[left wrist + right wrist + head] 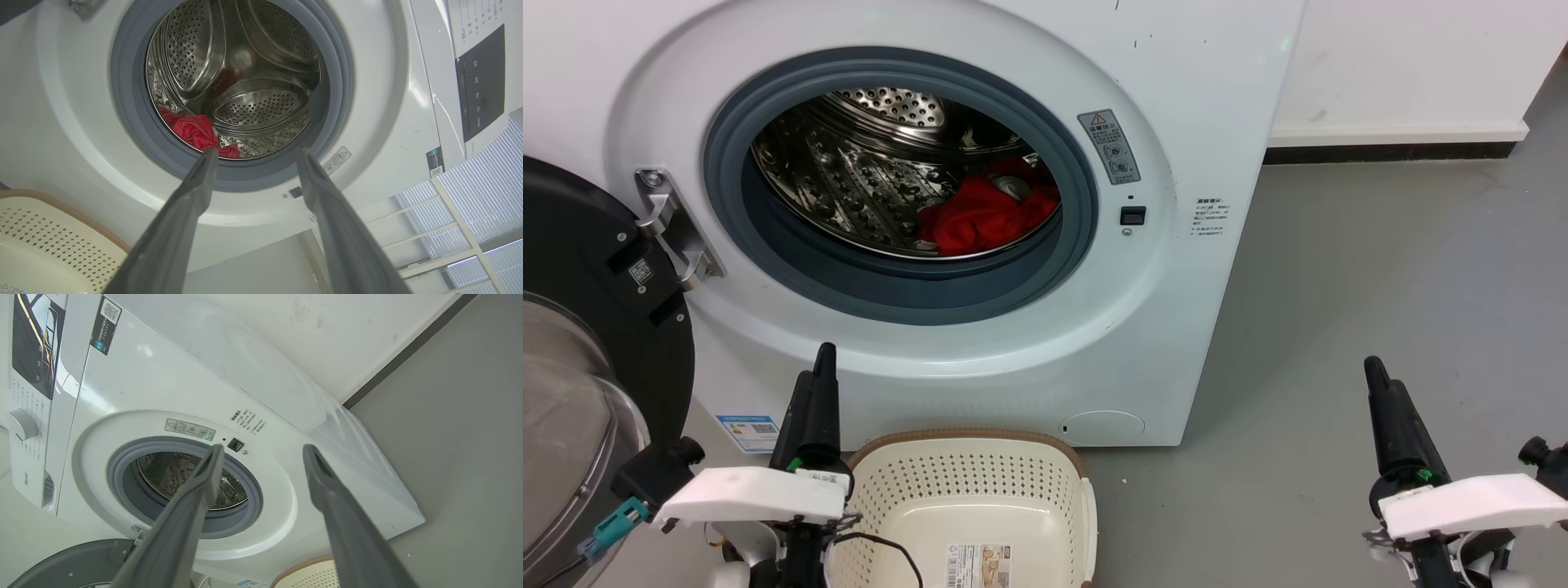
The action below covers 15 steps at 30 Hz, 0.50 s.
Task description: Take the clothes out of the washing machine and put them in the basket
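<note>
The left gripper (pixel 823 367) is seen at about 7 o'clock in the head view, its dark fingers pointed up towards the washing machine (pixel 1013 367) and raised beside the basket (pixel 964 482). In the left wrist view the left gripper (pixel 257 153) is spread wide with nothing held, aimed at the lower edge of the porthole. The right gripper (pixel 1374 367) is held at 4 o'clock over the grey floor (pixel 1380 269), well apart from the machine. In its own wrist view the right gripper (pixel 264 449) is likewise parted and empty.

The red clothes (pixel 984 216) are bunched inside the drum, at about 4 o'clock within the porthole, and are touched by neither gripper. From the left wrist they (pixel 192 130) are seen at 7 o'clock of the drum, partly covered by a fingertip.

In the head view each gripper's fingers overlap, so their gap cannot be read there. A pale patch shows on the garment; a striped band cannot be made out. The basket is cut off at 6 o'clock and partly covered by the left arm and a black cable (pixel 882 547). The open door (pixel 588 245) is cropped at 9 o'clock.
</note>
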Motion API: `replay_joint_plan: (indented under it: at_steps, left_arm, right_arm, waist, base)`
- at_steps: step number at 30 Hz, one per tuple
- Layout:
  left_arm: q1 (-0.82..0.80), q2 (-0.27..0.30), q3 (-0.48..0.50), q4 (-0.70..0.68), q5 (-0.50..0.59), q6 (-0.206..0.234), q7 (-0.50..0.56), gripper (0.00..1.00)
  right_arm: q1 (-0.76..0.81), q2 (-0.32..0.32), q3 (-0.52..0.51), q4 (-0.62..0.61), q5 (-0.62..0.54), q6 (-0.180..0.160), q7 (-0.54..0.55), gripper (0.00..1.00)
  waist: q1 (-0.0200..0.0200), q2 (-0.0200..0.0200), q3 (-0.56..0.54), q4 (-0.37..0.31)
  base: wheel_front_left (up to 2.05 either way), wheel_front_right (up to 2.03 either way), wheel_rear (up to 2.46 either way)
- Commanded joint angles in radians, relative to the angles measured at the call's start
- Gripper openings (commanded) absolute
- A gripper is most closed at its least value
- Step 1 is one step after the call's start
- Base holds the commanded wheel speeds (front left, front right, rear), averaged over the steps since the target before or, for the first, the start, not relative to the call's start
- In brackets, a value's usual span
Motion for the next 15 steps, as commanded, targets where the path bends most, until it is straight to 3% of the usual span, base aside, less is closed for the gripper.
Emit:
replay_joint_plan:
  at_steps: [1, 15]
  left_arm:
    - [-0.025, 0.002, -0.007, -0.021, 0.039, 0.003, -0.01, 1.0]
    - [-0.01, 0.013, -0.038, -0.012, 0.342, 0.022, -0.055, 1.0]
  right_arm:
    - [-0.003, -0.001, 0.004, -0.024, -0.039, 0.0, -0.005, 1.0]
    - [0.026, -0.001, 0.007, -0.069, -0.266, 0.0, 0.008, 1.0]
  waist:
    - [0.0, 0.0, 0.0, 0.0]
    - [0.0, 0.0, -0.005, 0.001]
  base:
    - [0.0, 0.0, 0.0]
    - [0.0, 0.0, 0.0]
